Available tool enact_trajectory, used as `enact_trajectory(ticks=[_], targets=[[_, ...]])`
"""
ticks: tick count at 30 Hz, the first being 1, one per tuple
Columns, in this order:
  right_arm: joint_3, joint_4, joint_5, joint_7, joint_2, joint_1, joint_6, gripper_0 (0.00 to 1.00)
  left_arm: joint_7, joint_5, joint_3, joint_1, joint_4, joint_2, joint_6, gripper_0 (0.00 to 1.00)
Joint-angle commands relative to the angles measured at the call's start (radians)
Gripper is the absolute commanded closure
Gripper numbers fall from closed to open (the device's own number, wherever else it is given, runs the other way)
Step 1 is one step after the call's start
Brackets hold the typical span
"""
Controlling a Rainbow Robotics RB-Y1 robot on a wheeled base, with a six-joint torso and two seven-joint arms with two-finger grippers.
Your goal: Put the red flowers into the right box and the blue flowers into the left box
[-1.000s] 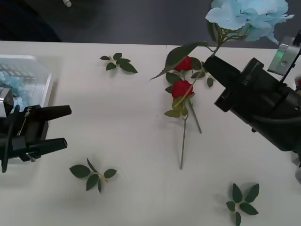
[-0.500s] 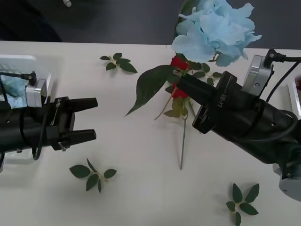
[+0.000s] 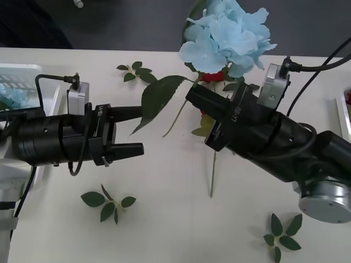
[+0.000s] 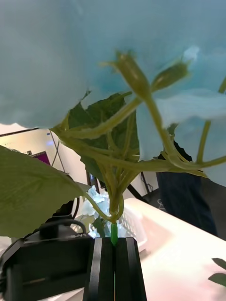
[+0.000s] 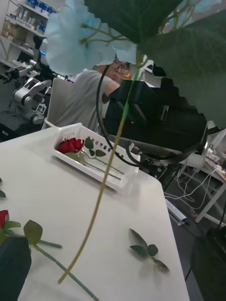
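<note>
Handover step, by the look of it. Right gripper [image 4: 114, 244] is clamped tight high on a blue flower [image 3: 225, 34] stem, just under the bloom, holding the bloom up above the middle of the tabletop [image 3: 164, 219], head toward the far edge, one big leaf [image 3: 155, 99] hanging out to the robot's left. Left gripper [image 3: 131, 130] reaches in from the left with its fingers parted, nothing between them, tips just beside that leaf. In the left wrist view a long thin stem [image 5: 101, 193] dangles free in front of that camera.

The blue flower belongs in the left box [image 3: 33, 76], which sits at the left edge of the tabletop behind the left arm, with some pale blue already inside. Next move, as I judge it: the left gripper has to shut on the stem, not the leaf, before the right lets go. The leaf is in the way and floppy, so a bad pinch is the risk.

Red flowers [image 3: 211, 76]: two are still on the tabletop under the right arm, mostly covered, stems running toward the robot. The right box [image 5: 92, 155] holds red ones already; its rim shows at the far right of the tabletop. Loose leaf sprigs [image 3: 108, 203] lie scattered near front left, front right and far centre; none block the path.
</note>
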Motion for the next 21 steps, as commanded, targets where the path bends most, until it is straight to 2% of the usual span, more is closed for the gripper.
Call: enact_trajectory(ticks=[1,6,10,21], targets=[[0.020,0.045,-0.006,0.010,0.053,-0.055,-0.003,1.00,-0.037,-0.038,-0.014,-0.028,-0.047,-0.030,-0.010,0.00],[0.022,0.071,-0.039,-0.006,0.076,-0.101,0.105,1.00,-0.037,-0.086,-0.047,-0.039,-0.061,-0.060,-0.037,0.00],[0.023,0.071,-0.065,-0.011,0.076,-0.124,0.141,1.00,-0.037,-0.121,-0.072,-0.051,-0.061,-0.079,-0.062,0.00],[0.023,0.068,-0.073,-0.042,0.077,-0.141,0.143,1.00,-0.037,-0.173,-0.135,-0.065,-0.061,-0.082,-0.143,0.00]])
